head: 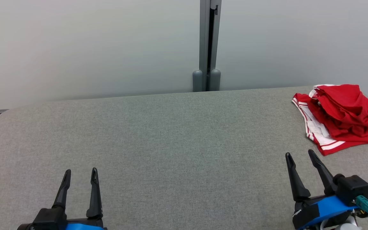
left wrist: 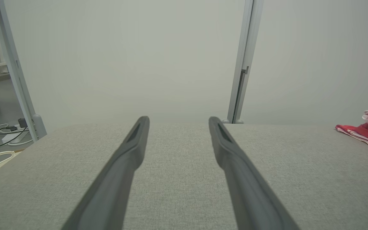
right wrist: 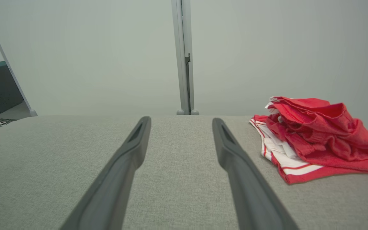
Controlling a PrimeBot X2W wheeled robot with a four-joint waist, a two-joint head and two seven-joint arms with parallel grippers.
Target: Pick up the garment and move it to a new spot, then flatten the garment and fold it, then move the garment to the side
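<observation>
**Head view:** The garment lies bunched, not flat, at the far right corner of the counter. The left end effector and right end effector sit at the near edge, fingers apart and holding nothing, judged a rest pose.

**Left wrist view:** The fingers are spread over the counter. The garment lies well apart, toward the right edge.

**Right wrist view:** The fingers are spread. The garment lies near, so this arm stands closer to it.

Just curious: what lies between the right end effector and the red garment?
Nothing: head view shows bare grey table between right end effector and garment.
</observation>
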